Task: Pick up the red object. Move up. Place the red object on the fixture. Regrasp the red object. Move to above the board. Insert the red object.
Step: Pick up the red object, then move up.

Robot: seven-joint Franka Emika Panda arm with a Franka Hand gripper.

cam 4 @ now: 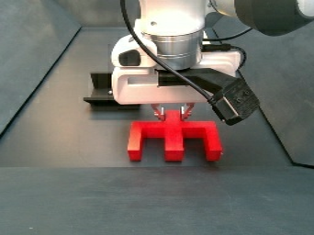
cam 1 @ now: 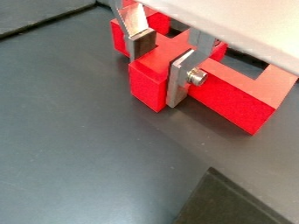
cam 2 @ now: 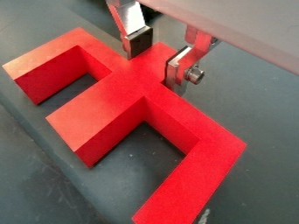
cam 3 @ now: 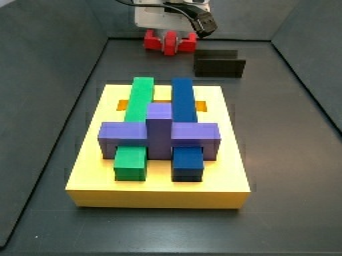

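Two fingers: silver plates (cam 2: 177, 70) astride the red piece's centre stub, pinching it or nearly so; contact looks made in both wrist views.
Gripper (cam 4: 175, 112): low over the floor, directly above the red piece.
Red piece (cam 4: 175, 139): flat on the floor beneath the gripper, legs pointing away from the crossbar.
Fixture (cam 3: 219, 63): just beside the gripper.
Board (cam 3: 160, 183): well apart from the gripper.

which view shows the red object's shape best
A wrist view: the red object fills the frame, crossbar, legs and centre stub clear, the gripper straddling the stub. Another wrist view crops it; a side view shows it whole from the front, another tiny, beside the fixture.
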